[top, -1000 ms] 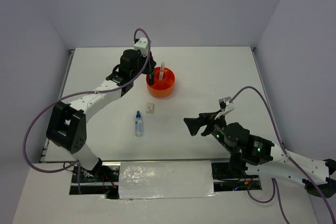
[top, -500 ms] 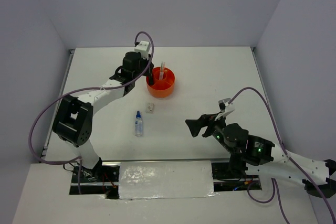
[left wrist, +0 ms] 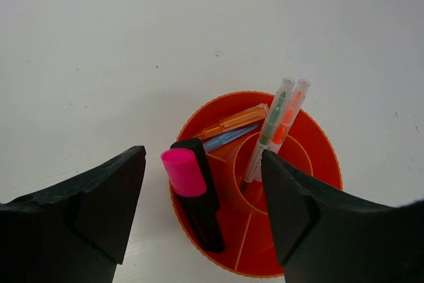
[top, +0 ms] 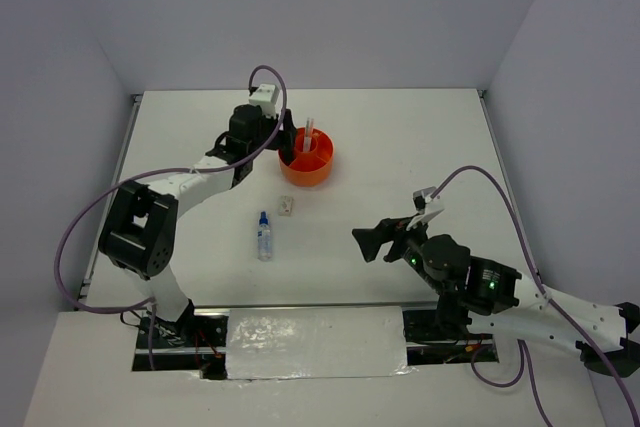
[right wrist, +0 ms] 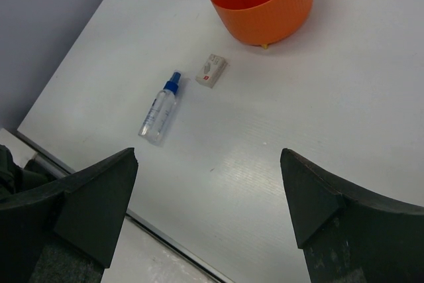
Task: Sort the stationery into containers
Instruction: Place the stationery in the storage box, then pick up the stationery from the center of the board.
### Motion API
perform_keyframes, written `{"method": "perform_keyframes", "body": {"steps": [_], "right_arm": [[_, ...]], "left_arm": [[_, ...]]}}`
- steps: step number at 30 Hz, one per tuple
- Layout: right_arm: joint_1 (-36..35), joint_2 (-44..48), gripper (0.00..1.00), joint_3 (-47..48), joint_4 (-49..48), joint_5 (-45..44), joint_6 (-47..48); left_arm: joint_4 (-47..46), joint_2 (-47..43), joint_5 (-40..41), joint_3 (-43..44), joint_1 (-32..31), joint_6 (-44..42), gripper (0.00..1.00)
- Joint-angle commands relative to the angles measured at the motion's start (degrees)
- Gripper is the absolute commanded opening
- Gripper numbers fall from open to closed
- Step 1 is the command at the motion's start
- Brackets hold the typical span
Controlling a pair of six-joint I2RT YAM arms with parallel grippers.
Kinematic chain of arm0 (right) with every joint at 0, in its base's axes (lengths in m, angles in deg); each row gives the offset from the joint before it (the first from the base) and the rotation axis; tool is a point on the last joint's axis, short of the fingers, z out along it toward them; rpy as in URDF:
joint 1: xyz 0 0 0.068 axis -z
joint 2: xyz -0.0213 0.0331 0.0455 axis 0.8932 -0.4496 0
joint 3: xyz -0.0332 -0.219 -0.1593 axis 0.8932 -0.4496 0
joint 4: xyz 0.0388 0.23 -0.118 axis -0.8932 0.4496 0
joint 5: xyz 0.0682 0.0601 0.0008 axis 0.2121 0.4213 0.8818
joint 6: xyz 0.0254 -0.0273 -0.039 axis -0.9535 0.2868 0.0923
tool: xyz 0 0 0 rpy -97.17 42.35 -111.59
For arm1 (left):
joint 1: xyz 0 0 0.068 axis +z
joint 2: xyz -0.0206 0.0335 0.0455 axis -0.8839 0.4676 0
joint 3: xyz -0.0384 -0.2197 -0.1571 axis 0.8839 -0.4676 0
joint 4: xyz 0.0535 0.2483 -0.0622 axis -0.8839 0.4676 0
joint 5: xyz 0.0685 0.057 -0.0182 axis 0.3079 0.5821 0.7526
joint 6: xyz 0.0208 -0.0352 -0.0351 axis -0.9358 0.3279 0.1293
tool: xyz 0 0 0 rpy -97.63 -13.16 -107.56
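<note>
The round orange organiser [top: 308, 161] stands at the table's back centre. My left gripper [top: 283, 146] hovers over its left rim, open. In the left wrist view the pink-black highlighter [left wrist: 195, 193] leans in a ring compartment of the organiser [left wrist: 311, 157], free between the spread left gripper [left wrist: 202, 157] fingers. Two thin pens [left wrist: 278, 120] stand in the central tube. An orange pen [left wrist: 233, 121] and a light-blue piece [left wrist: 222, 139] lie in the back compartment. A blue-capped spray bottle [top: 264, 236] and a small white piece [top: 288, 206] lie on the table. My right gripper [top: 372, 240] hangs open and empty, well to their right.
The right wrist view shows the blue-capped spray bottle [right wrist: 159, 111], the small white piece [right wrist: 212, 70] and the organiser [right wrist: 265, 4] on the white table, above the right gripper [right wrist: 209, 157]. The table's near edge [right wrist: 152, 230] runs just under the fingers. Grey walls enclose the table.
My left gripper has opened and let go of the pink-black highlighter, which now rests in the organiser. The left wrist shifted slightly left. The right arm barely moved.
</note>
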Motion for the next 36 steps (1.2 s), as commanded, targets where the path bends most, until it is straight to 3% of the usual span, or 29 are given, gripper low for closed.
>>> {"method": "perform_keyframes", "body": {"steps": [1,7,15,19,28,36], "right_arm": [[0.2,-0.5,0.95,2.2,-0.9,0.0,0.9],[0.2,-1.0,0.97,1.0,-2.0,0.2,0.9],[0.2,-3.4,0.98,0.4,-3.0,2.0,-0.1],[0.1,-6.0,0.98,1.2,-3.3,3.1,-0.6],[0.2,-10.8,0.98,3.0,-2.3,4.4,-2.6],[0.2,-11.8,0.98,3.0,-2.5,5.2,-3.3]], "left_arm": [[-2.1,-3.7,1.4,0.2,0.2,1.7,0.83],[9.2,-13.1,12.1,-3.1,0.2,10.3,0.99],[30.6,-25.9,17.3,-11.9,-1.9,20.3,0.99],[44.1,-24.7,20.9,-11.4,-6.5,23.1,0.99],[47.3,-25.4,17.9,-17.8,-15.7,28.4,0.99],[47.7,-20.2,18.3,-19.9,-17.8,32.9,0.98]]}}
